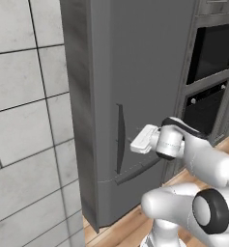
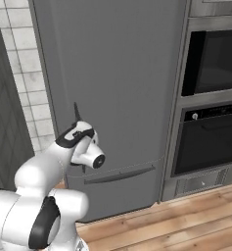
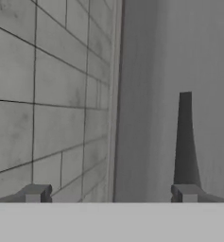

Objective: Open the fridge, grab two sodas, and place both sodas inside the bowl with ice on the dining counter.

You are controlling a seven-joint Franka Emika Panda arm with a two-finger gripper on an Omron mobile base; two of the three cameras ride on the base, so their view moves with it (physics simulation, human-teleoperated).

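Left base view: the fridge (image 1: 145, 87) stands shut, a tall grey block between the tiled wall (image 1: 24, 120) on its left and the ovens (image 1: 210, 77) on its right. Its dark handle (image 1: 120, 140) runs upright down the door near the left edge, and a second, nearly level handle (image 1: 137, 171) lies along the lower drawer. The arm reaches in from the lower right, and the tool (image 1: 135, 144) at the end of the white hand sits just to the right of the upright handle, at about its mid height, close to the door. Whether it touches the handle cannot be told here.

Right base view: the fridge door (image 2: 117, 73) is seen more squarely, shut, with the drawer handle (image 2: 120, 175) below. The wrist covers most of the upright handle; only the handle's top tip (image 2: 76, 112) sticks up above it. The tool itself is hidden behind the wrist. The ovens (image 2: 210, 98) stand to the right, over a wooden floor (image 2: 176, 225).

Hand view: the two fingertips (image 3: 186, 193) stand spread as wide as they go, with nothing between them. The wall tiles (image 3: 47, 94) lie on the left, the fridge face (image 3: 151, 71) on the right, its edge running between the tips. The handle (image 3: 185, 137) rises as a dark strip straight above the right-hand tip, so it lies at that finger rather than centred in the gap. Nothing is gripped.
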